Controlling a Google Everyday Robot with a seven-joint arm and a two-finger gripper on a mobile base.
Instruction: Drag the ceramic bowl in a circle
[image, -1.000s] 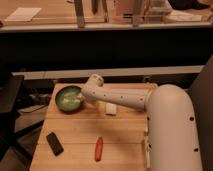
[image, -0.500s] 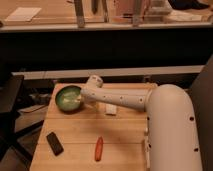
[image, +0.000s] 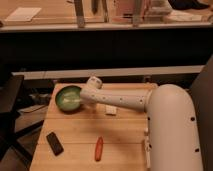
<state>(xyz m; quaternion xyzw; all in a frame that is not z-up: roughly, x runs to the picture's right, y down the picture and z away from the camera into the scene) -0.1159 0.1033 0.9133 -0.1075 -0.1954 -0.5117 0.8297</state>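
The ceramic bowl (image: 68, 98) is round, shallow and green with a dark rim and a paler centre. It sits at the far left of the wooden table (image: 125, 135). My white arm reaches from the right across the table to the bowl's right rim. My gripper (image: 83, 98) is at that rim, hidden behind the wrist. The small white cup is not in view.
A small white block (image: 111, 110) lies under the arm near the table's middle. A black flat device (image: 54, 143) lies at the front left. An orange-red carrot-like stick (image: 99, 148) lies at the front middle. A dark chair (image: 10, 115) stands left of the table.
The arm's end has shifted slightly; otherwise nothing has visibly moved.
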